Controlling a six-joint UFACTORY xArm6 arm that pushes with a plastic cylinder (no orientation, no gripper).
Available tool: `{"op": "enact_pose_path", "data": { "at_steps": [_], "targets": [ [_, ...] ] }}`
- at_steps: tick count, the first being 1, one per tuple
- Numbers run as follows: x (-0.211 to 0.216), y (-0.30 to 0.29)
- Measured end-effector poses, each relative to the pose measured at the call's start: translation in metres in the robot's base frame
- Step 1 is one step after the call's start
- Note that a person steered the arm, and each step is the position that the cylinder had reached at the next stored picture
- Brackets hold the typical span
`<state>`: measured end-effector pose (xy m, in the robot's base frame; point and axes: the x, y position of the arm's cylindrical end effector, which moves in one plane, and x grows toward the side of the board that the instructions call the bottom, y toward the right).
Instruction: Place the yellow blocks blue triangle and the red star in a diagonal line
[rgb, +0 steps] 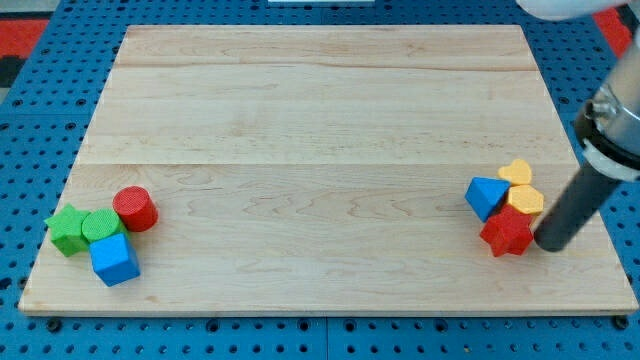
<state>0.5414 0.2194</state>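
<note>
Near the board's right edge, a yellow heart block (517, 173) sits above a yellow hexagon block (526, 201). A blue triangle block (487, 196) touches them on their left. A red star block (507, 233) lies just below the hexagon. These blocks form a tight cluster. My tip (549, 243) is at the lower end of the dark rod, right beside the red star on its right, touching or almost touching it.
At the board's lower left lies a second cluster: a red cylinder (135, 208), a green cylinder (101, 226), a green star (67, 229) and a blue cube (114, 259). The wooden board (320, 120) rests on a blue pegboard.
</note>
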Motion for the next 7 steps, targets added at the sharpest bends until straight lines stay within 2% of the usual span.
{"op": "enact_pose_path", "data": {
  "at_steps": [2, 3, 4, 5, 7],
  "targets": [
    [-0.088, -0.029],
    [-0.112, -0.029],
    [-0.119, -0.026],
    [-0.097, -0.024],
    [-0.081, -0.007]
  ]
}}
